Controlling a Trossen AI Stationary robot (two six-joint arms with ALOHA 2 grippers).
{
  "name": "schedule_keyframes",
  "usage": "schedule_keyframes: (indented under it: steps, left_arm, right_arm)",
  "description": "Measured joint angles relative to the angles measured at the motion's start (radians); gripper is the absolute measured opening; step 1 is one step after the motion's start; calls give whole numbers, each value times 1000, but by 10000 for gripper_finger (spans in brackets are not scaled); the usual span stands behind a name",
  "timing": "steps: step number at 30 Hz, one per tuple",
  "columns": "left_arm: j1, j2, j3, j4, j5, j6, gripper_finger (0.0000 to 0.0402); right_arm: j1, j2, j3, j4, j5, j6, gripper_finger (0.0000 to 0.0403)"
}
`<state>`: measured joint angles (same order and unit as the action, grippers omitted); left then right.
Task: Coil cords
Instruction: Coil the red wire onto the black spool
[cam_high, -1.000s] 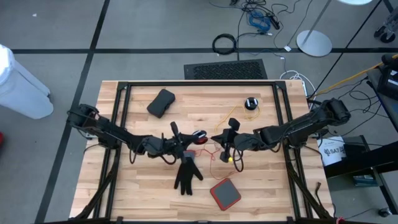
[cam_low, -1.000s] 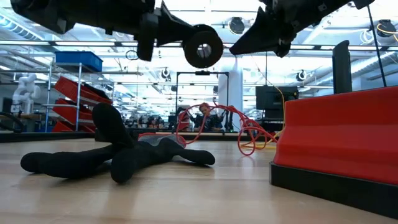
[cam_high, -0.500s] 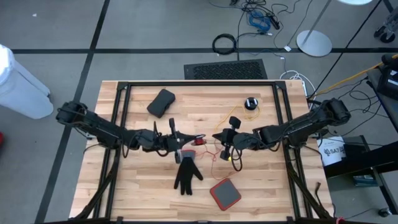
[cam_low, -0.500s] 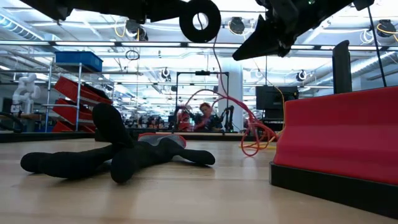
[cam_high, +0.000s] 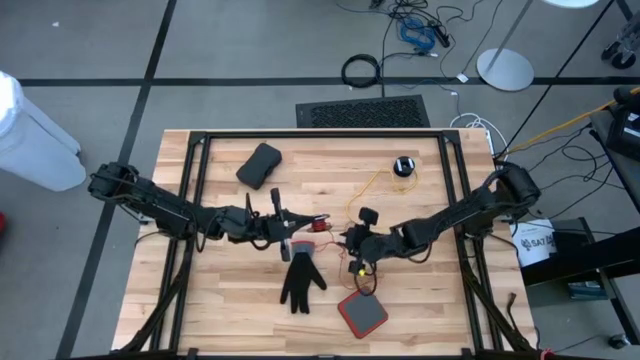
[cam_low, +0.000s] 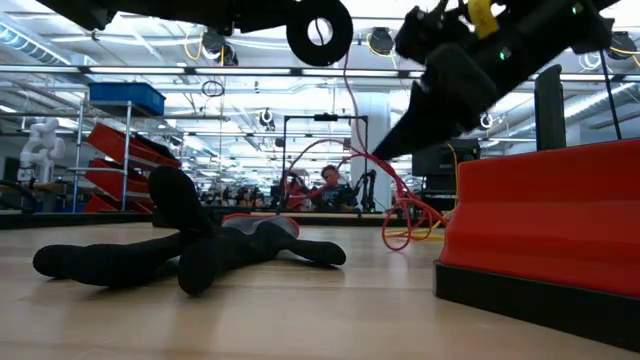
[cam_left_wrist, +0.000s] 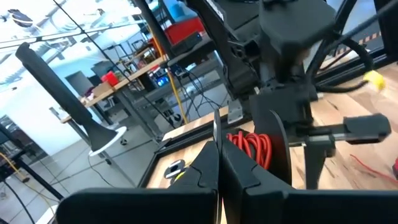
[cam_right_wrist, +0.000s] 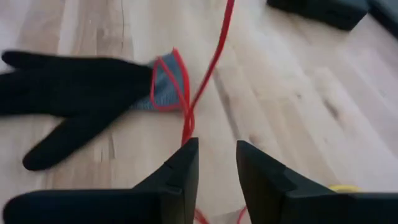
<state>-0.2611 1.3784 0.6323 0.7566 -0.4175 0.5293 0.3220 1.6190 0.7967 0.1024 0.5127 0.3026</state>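
Glove lies mid-table, a case right of it (a pouch far behind)

The surface is pale, matt wood planks with visible grain. Just beside the right tool lies a black glove of soft matt cloth, and a thin, smooth red cord looks plastic-coated.

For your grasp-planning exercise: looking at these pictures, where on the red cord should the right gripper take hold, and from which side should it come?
Probably the straight run of the red cord just ahead of the right gripper, approached from above. That stretch is single and runs ahead of the parted fingers, whereas beside the black glove it loops. The left gripper is shut.
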Motion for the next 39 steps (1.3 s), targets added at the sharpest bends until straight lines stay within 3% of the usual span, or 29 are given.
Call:
schedule_keyframes:
  steps: [9, 15, 23, 31, 39]
  left_arm:
    - [0, -60, 0, -9, 1, 1, 0]
    - [0, -123, 0, -48, 1, 1, 0]
    - [0, -188, 0, -95, -14, 11, 0]
    - [1, -189, 0, -120, -21, 11, 0]
    - [1, -189, 0, -119, -23, 7, 0]
  right_arm:
    - [6, 79, 0, -2, 9, 26, 84]
    - [6, 82, 0, -27, 14, -1, 17]
    - [21, 75, 0, -213, 15, 81, 1]
    - [79, 35, -1, -267, 9, 129, 12]
    - [92, 8, 0, -246, 66, 104, 91]
